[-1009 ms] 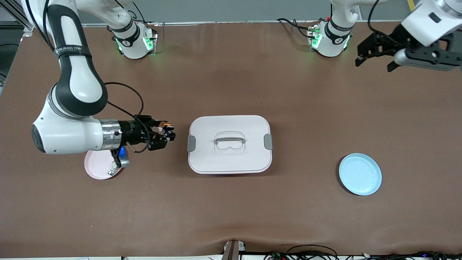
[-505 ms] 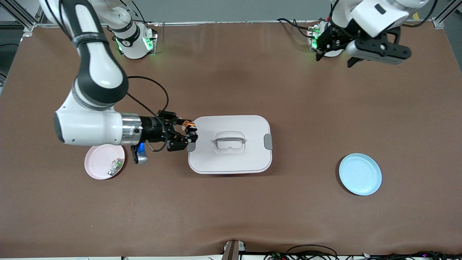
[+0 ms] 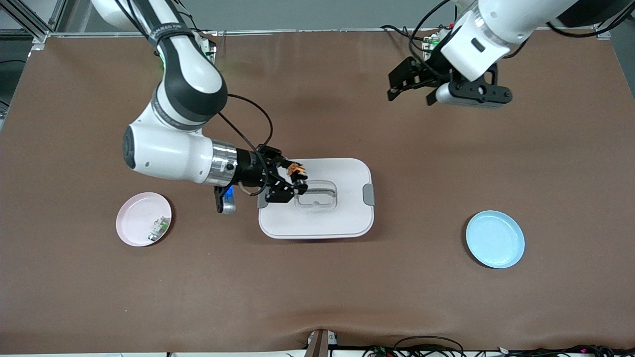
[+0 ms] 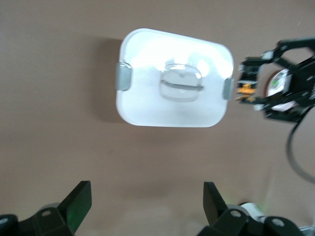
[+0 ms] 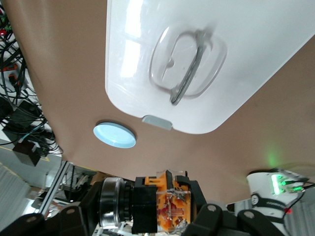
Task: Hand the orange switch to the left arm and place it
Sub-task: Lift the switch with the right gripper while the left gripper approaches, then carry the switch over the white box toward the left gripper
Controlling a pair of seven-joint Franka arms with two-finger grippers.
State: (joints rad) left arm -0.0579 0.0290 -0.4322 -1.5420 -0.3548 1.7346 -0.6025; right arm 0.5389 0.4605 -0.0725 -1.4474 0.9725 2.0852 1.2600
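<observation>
The orange switch [image 3: 296,170] is clamped in the right gripper [image 3: 290,181], above the white box [image 3: 342,218] lid. The left gripper [image 3: 407,82], fingers spread and empty, hangs over bare brown table [image 3: 317,287] near its base. A blue plate [image 3: 495,239] lies toward the left arm's end.

The brown worktop [image 3: 317,277] carries three things. A white box [image 3: 342,218] with grey side latches sits about midway between its two ends. A pink plate [image 3: 136,225] lies toward the right arm's end, and a blue plate [image 3: 495,239] toward the left arm's end, both slightly nearer the front edge than the box.
</observation>
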